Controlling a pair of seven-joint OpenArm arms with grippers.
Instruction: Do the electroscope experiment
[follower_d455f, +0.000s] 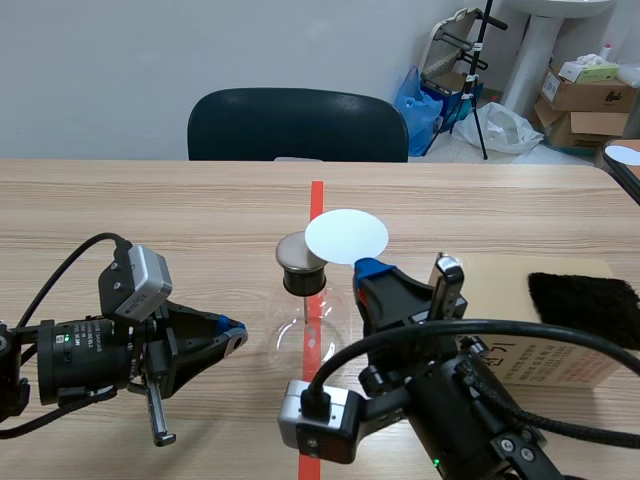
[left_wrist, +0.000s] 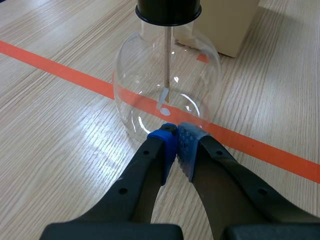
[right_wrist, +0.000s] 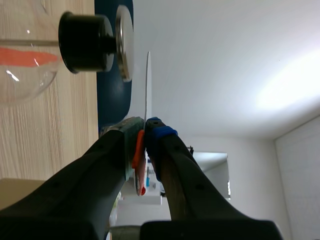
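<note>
The electroscope is a clear glass flask (follower_d455f: 310, 338) on the orange tape line, with a black stopper (follower_d455f: 303, 279) and a round metal plate (follower_d455f: 297, 251) on top. Inside the flask (left_wrist: 167, 85) a thin rod carries a small foil leaf (left_wrist: 163, 104). My left gripper (follower_d455f: 233, 338) rests low at the flask's left side, shut on nothing, with its blue pads meeting (left_wrist: 176, 131) just short of the glass. My right gripper (follower_d455f: 366, 268) is shut on the orange handle (right_wrist: 138, 150) of a white disc (follower_d455f: 345, 237). The disc (right_wrist: 148, 85) hangs just beside the metal plate (right_wrist: 125, 42), a small gap between them.
A tan box (follower_d455f: 545, 300) lies at the right with a black fuzzy cloth (follower_d455f: 585, 306) on it. A dark chair (follower_d455f: 298, 125) stands behind the table's far edge. Cartons and bags sit on the floor at the back right.
</note>
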